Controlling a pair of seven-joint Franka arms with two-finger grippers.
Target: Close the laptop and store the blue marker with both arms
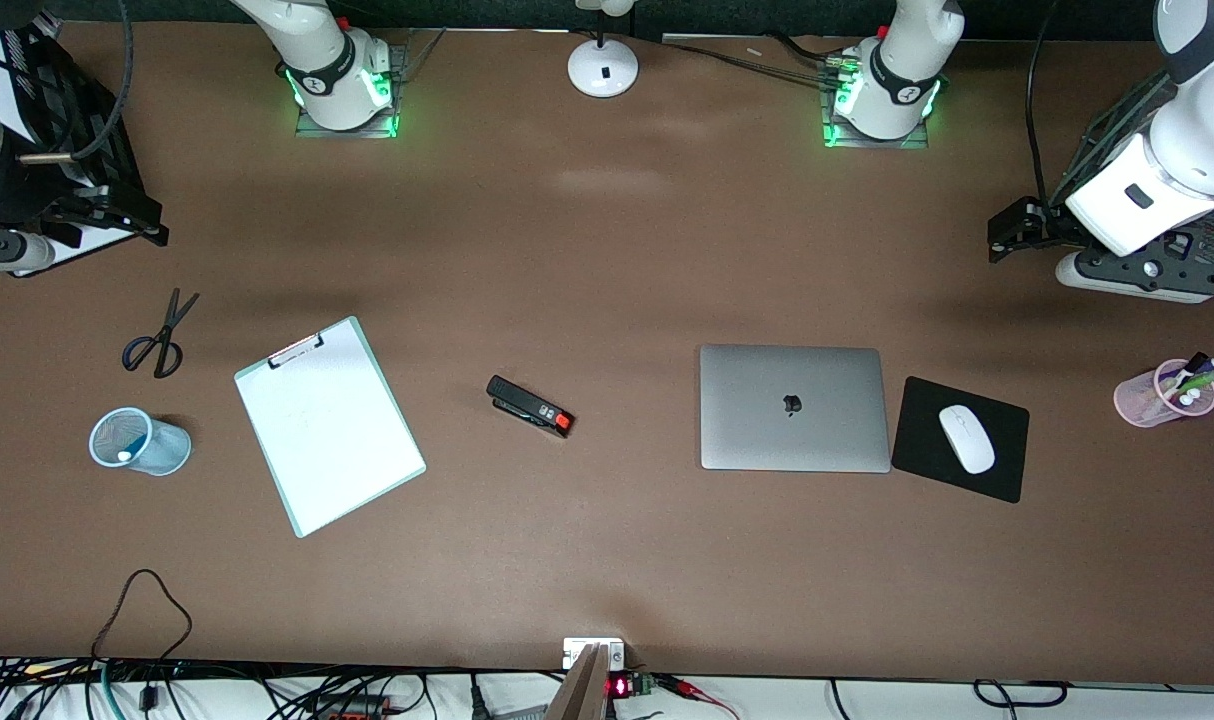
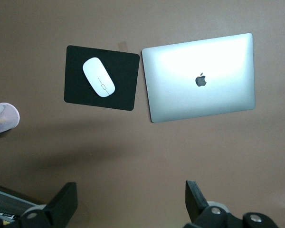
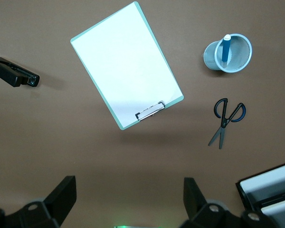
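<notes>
The laptop (image 1: 793,408) lies closed on the table, silver lid up with the dark apple logo; it also shows in the left wrist view (image 2: 199,78). The blue marker (image 3: 225,50) stands in a blue mesh cup (image 3: 237,64) toward the right arm's end; in the front view its white end (image 1: 124,456) and part of its blue body show inside the cup (image 1: 157,445). My left gripper (image 1: 1007,232) is open and empty, high over the table's left-arm end (image 2: 130,199). My right gripper (image 1: 137,222) is open and empty, high over the right-arm end (image 3: 129,197).
A black mouse pad (image 1: 917,440) with a white mouse (image 1: 966,438) lies beside the laptop. A pink cup of pens (image 1: 1162,392) stands at the left arm's end. A stapler (image 1: 530,405), a clipboard (image 1: 329,425) and scissors (image 1: 157,338) lie toward the right arm's end.
</notes>
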